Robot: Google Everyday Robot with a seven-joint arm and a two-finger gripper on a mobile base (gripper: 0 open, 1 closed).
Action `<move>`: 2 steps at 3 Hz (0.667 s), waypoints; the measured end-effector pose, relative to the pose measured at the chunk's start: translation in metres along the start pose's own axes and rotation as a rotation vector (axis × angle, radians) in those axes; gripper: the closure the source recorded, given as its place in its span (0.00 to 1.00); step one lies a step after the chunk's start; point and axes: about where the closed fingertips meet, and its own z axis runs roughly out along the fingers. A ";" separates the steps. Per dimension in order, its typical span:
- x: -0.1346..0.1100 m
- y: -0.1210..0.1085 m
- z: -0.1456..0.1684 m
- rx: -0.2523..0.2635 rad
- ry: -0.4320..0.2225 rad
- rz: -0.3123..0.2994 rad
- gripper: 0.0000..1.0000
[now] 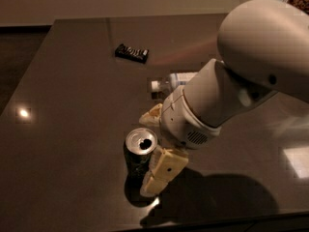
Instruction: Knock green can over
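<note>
The green can (139, 152) stands upright on the dark table (72, 105), near the front edge, with its silver top and opening facing up. My gripper (149, 151) is low at the can's right side and is open. One cream finger (163, 170) lies against the can's lower right side. The other finger (150, 115) shows just behind the can, to its upper right. The white arm (231, 86) comes in from the upper right and hides the table behind it.
A clear plastic bottle (170, 82) lies on its side behind the arm, partly hidden. A dark snack bar (131, 52) lies further back. The table's front edge (203, 224) runs just below the can and the gripper.
</note>
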 end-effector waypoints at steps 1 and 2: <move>-0.004 0.003 -0.002 -0.013 -0.025 -0.010 0.42; -0.009 0.006 -0.005 -0.020 -0.040 -0.021 0.65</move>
